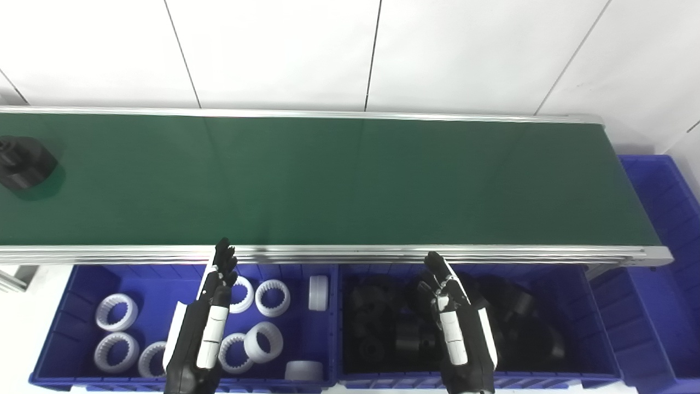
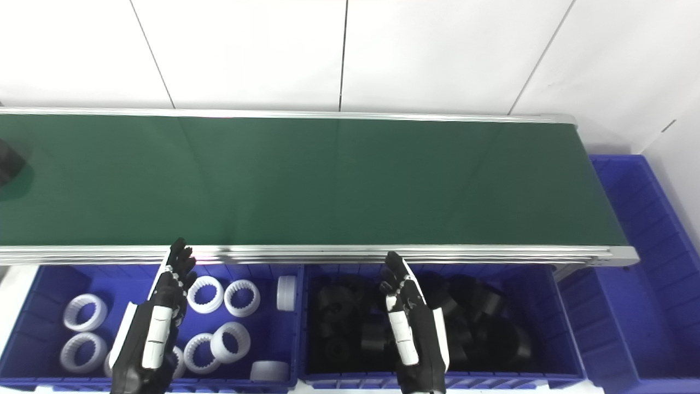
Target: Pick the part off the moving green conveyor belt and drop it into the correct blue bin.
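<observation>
Near the camera, the left hand (image 1: 205, 323) hovered over the bin of white rings (image 1: 82, 290), the right hand (image 1: 456, 328) over the bin of black parts (image 1: 574, 295), both empty, fingers extended and slightly apart. Beyond them, a black part (image 1: 24, 163) sat at the green conveyor belt (image 1: 350, 180)'s far left, cut off by the frame's edge in both eye views.

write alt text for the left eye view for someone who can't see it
A black part rides the far left of a green conveyor belt. Below it, the open left robot hand hovers over a blue bin of white rings, the open right robot hand over a blue bin of black parts.
</observation>
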Tool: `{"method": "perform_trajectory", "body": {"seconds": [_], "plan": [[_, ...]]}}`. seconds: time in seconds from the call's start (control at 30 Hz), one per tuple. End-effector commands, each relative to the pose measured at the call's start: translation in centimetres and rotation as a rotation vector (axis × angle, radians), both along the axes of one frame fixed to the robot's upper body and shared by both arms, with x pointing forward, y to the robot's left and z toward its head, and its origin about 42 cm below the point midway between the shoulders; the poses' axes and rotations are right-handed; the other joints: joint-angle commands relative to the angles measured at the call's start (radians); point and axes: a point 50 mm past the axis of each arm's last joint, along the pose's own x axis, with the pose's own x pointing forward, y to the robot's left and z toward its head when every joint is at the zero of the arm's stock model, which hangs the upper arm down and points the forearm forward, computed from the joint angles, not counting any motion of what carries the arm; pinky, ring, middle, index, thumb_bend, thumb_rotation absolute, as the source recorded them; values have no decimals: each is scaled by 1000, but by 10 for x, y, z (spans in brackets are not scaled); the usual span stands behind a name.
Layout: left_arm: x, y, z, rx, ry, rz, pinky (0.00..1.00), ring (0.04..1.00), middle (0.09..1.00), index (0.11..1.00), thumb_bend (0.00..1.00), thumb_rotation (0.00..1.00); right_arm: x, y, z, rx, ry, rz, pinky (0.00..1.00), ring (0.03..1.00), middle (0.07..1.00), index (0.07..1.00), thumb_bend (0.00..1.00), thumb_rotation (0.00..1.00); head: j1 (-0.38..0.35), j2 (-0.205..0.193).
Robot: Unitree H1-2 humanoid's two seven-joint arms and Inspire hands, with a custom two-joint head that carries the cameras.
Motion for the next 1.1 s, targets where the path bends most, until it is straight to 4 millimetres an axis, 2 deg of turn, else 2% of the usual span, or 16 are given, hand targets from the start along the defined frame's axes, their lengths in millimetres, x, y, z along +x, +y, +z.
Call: {"method": "perform_trajectory", "body": {"seconds": [0.0,1.07], "plan": [[1,-1,7,-1,-42,-3,1000,1000,1000,1000,613,970,2,1,10,0,-43,13,888,917,917,910,805,849,1,1],[4,0,7,-2,-44,-2,1000,1000,1000,1000,617,962,4,3,10,-1,-31,22,862,906,901,914,807,859,-2,1]]}}
